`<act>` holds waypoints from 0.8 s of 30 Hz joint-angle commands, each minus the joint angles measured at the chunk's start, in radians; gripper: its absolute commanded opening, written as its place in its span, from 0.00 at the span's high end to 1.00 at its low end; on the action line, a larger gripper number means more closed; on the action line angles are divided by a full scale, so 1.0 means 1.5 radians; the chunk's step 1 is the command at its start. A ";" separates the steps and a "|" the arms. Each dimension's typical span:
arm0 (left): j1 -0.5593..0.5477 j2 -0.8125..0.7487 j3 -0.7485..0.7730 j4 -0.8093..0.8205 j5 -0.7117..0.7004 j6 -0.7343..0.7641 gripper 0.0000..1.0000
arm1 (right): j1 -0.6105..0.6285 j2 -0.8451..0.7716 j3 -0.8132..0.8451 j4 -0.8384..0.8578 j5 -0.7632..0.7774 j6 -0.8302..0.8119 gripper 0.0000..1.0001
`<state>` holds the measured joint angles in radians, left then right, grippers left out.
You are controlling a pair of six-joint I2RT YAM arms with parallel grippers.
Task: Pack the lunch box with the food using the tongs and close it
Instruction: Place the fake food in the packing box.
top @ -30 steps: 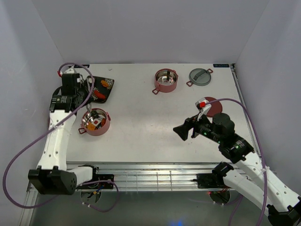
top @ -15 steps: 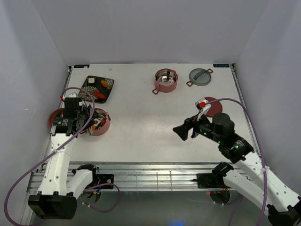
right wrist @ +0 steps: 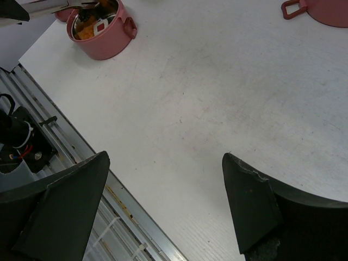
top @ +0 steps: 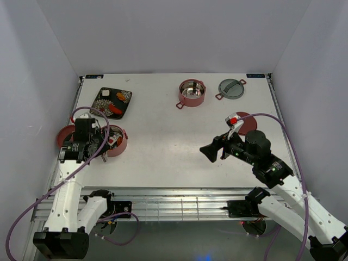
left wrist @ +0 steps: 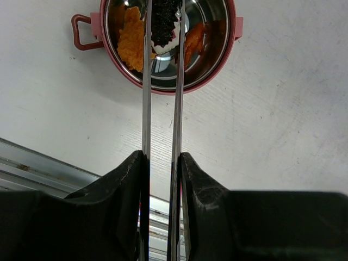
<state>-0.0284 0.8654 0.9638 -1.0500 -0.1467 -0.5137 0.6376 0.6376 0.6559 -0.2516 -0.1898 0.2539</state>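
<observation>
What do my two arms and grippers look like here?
White shells and black joints on the left arm and right arm. Black left gripper and right gripper, with wedge-shaped fingers. A purple cable loops along each arm. The right arm carries green lights and a red-and-white tab by its wrist.

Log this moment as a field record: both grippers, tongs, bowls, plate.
left gripper: shut on the tongs
tongs tips: inside the near bowl, a dark-topped piece between them
near bowl contents: orange pieces too
right gripper: open, holding nothing
far bowl: empty
plate: food pieces on it
</observation>
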 commanded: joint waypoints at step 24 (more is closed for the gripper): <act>-0.003 0.036 0.006 0.021 -0.016 -0.002 0.51 | 0.003 -0.002 0.000 0.031 -0.009 -0.002 0.10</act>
<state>-0.0284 0.9386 0.9478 -1.0454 -0.1505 -0.5163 0.6373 0.6376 0.6559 -0.2516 -0.1905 0.2539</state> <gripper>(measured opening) 0.491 0.900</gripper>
